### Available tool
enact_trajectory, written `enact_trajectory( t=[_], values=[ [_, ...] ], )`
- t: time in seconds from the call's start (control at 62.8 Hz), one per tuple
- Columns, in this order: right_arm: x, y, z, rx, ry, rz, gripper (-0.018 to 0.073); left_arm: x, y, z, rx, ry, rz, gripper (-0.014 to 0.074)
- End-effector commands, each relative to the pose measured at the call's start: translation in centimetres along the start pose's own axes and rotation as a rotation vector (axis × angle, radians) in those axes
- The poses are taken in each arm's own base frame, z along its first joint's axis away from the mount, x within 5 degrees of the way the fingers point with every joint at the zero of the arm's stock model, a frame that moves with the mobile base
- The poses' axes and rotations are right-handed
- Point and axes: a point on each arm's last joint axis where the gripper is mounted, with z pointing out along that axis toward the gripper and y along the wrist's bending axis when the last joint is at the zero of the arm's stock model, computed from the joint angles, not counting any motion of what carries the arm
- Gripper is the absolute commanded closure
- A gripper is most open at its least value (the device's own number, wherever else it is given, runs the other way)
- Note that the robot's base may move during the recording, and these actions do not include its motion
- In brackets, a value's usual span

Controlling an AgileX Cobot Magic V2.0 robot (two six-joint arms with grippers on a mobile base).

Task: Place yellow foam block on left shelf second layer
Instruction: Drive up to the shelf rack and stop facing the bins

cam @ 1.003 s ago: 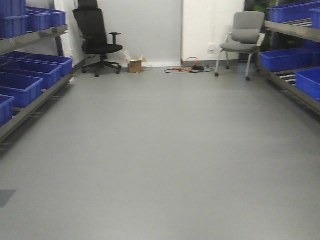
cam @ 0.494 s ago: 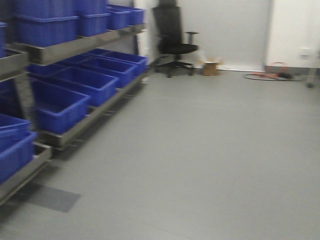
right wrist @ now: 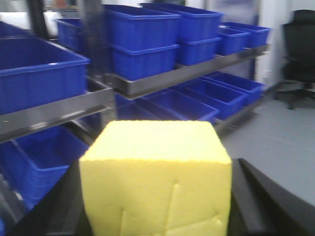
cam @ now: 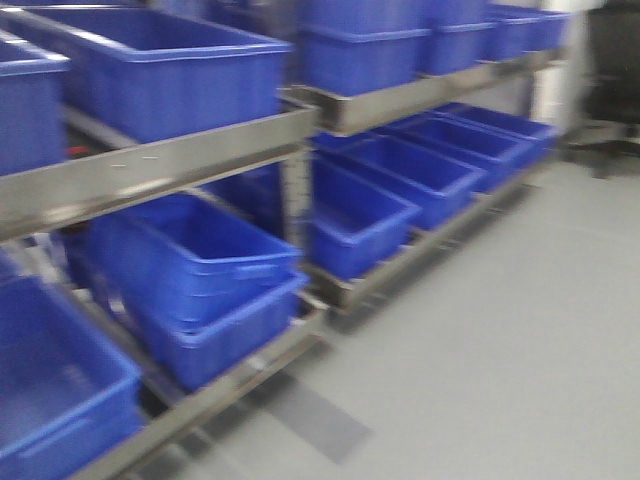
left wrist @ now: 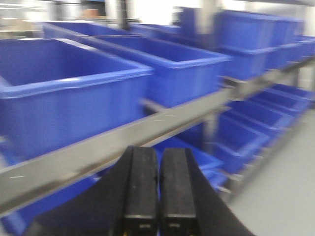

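Clamped in right gripper (right wrist: 157,209): yellow foam block (right wrist: 155,172), filling wrist view. Left gripper (left wrist: 157,194) pressed together, empty. Ahead of block, slightly left: left shelf (right wrist: 54,115) with blue bins (right wrist: 39,73). Probably right-arm placement.

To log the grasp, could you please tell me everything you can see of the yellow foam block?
The yellow foam block is bright yellow, roughly cube-shaped, matte and finely textured, with a few thin creases on its near face. It sits upright and level, clamped on both sides by the right gripper, apart from the metal shelf behind it.
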Motion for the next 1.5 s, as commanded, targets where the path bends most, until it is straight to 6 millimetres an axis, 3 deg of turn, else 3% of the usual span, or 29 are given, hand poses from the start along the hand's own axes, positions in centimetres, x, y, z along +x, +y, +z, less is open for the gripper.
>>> enact_trajectory(
  t=[0.0,1.481],
  values=[
    [-1.73,0.12,-0.06,-0.002,-0.112,-0.005,0.0055,0.06,-0.02,-0.11,0.009,-0.072,-0.009,0.0472],
    [-1.73,0.12,-0.06,-0.002,-0.112,-0.005,0.0055,0.06,-0.02,-0.11,0.009,-0.072,-0.009,0.0472]
  ],
)
